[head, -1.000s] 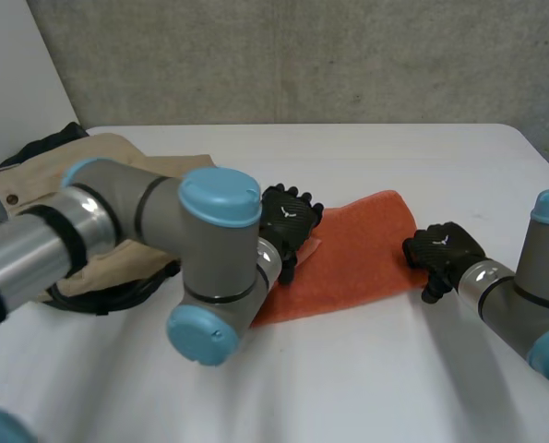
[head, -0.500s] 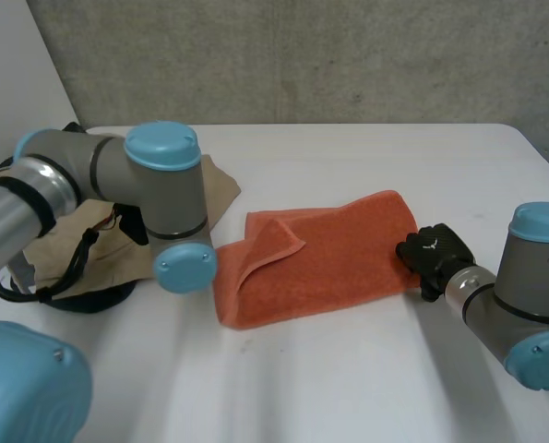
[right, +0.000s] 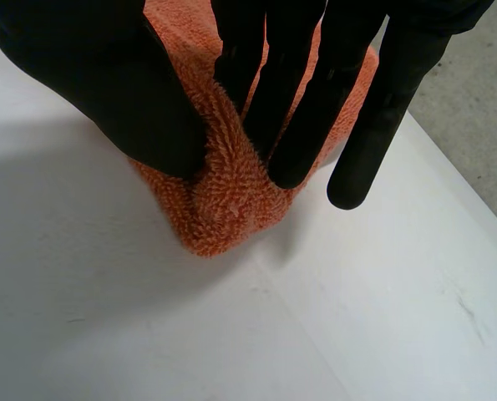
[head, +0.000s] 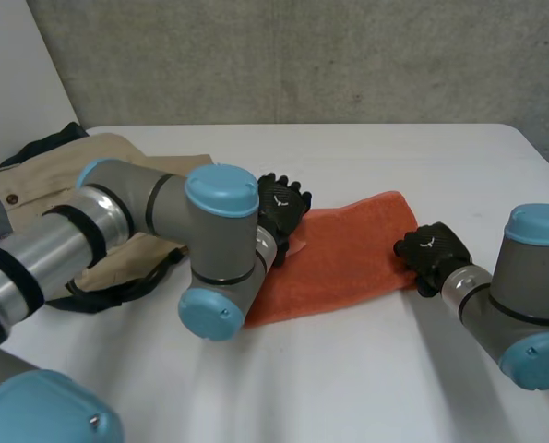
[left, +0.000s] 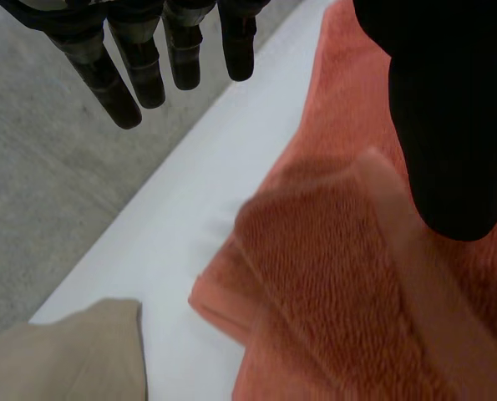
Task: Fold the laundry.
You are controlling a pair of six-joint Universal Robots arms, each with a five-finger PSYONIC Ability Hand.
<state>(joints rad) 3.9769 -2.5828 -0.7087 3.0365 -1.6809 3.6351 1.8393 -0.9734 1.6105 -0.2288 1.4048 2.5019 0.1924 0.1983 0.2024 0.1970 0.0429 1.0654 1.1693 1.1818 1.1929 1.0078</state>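
Orange terry towel (head: 348,258) lying across the middle of the white table (head: 348,388), apparently doubled into a long band, with one corner turned back on itself under my left hand (head: 281,205).

Step in hand, as I judge it: taking hold of both ends for the next fold. My right hand (head: 431,249) has the towel's right end pinched between thumb and fingers (right: 286,109), and the cloth is bunched into a small ridge there. My left hand hovers over the opposite end with its fingers (left: 123,79) straight and apart. Its thumb is above the turned-back flap and it grips nothing.

Next move: the left hand should come down and take its end (catching the stray flap with it), so that both ends travel together. A one-sided lift would likely skew the fold.

Texture: thick looped pile, soft, with a flatter woven band along the flap's edge. It should sag and crease only loosely. Near the towel's left end lies a beige garment (head: 117,161) of smooth woven cloth, resting on dark fabric (head: 64,132).
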